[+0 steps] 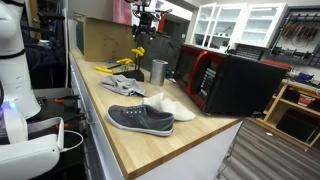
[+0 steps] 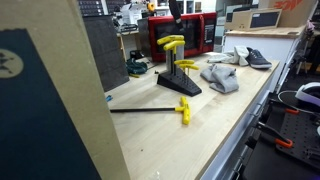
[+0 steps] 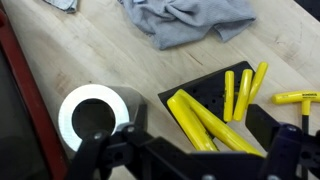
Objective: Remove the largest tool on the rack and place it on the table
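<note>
Largest tool (image 2: pixel 148 110), exterior view: it is judged to be still in the rack. Another tool is shown lying flat on the table (image 2: pixel 160 145), on the camera side of the rack (image 2: pixel 178 86). Its yellow cross-handle is seen just beside the rack's black base, and its dark shaft is directed away from the rack toward a tall brown panel (image 2: pixel 85 60). Whether handle and base touch cannot be told. The shorter yellow-handled tools (image 2: pixel 172 44) are seen upright in the rack.

Gripper (image 3: pixel 188 152), wrist view: the two fingers are held wide apart with nothing between them, so the gripper is judged open and empty. It is held above the rack, whose base and yellow handles are seen beneath it. A steel cup (image 3: pixel 95 115) stands just beside the rack, and a grey cloth (image 3: pixel 190 20) lies beyond the rack, apart from it.

Step in hand (judged): removal and placement appear still to come, since the tool is in the rack and ungrasped. The grasp too is thought to be left. A careful descent toward the tools is judged to be called for, so that the other upright handles and the cup beside the rack are not caught by the spread fingers. A grasp appears needed.

Writing: no brand, label or lettering can be read in any view. The red-and-black microwave (image 1: pixel 225 80) beside the rack and the cardboard box (image 1: pixel 105 38) behind it are too small for text to be made out.
</note>
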`<act>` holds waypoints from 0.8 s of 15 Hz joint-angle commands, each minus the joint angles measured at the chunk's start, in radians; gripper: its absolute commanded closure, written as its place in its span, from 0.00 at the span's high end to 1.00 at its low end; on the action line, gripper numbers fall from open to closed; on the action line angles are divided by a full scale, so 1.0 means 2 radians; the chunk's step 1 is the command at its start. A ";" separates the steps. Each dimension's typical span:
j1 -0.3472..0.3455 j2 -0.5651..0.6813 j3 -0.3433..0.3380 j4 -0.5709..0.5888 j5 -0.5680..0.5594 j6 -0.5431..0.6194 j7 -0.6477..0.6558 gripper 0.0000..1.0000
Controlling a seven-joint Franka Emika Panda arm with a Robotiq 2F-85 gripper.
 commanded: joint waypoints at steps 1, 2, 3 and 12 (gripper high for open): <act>-0.001 0.001 0.001 0.004 0.000 -0.002 0.000 1.00; -0.002 0.001 0.001 0.005 0.000 -0.002 -0.001 1.00; -0.002 0.001 0.001 0.006 0.000 -0.002 -0.002 1.00; -0.006 0.019 0.026 0.009 0.022 0.058 -0.135 1.00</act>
